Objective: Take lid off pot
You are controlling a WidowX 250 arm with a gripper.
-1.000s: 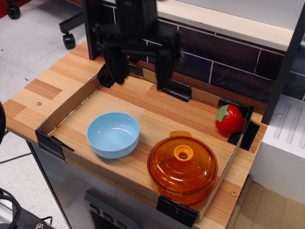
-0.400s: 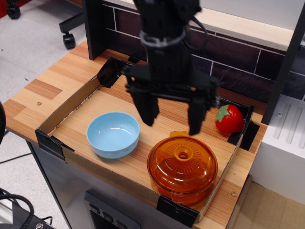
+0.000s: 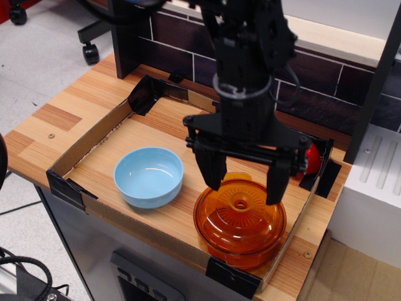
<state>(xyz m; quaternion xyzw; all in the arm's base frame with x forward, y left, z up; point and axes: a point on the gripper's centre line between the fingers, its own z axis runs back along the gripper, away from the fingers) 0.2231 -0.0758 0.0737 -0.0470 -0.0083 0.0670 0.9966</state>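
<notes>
- We have one view, set high in front, looking down at the wooden counter [image 3: 62, 119].
- The brick wall [image 3: 326, 75] crosses our frame's top.

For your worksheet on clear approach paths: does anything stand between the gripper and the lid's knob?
Nothing visible does. The open gripper hangs right over the lid, one finger on each side of the knob, with only air between. The blue bowl sits off to the side, apart from the pot.

Light-blue bowl [image 3: 149, 177] left in cardboard tray [image 3: 88, 139]; strawberry [image 3: 311, 157] right corner.
</notes>
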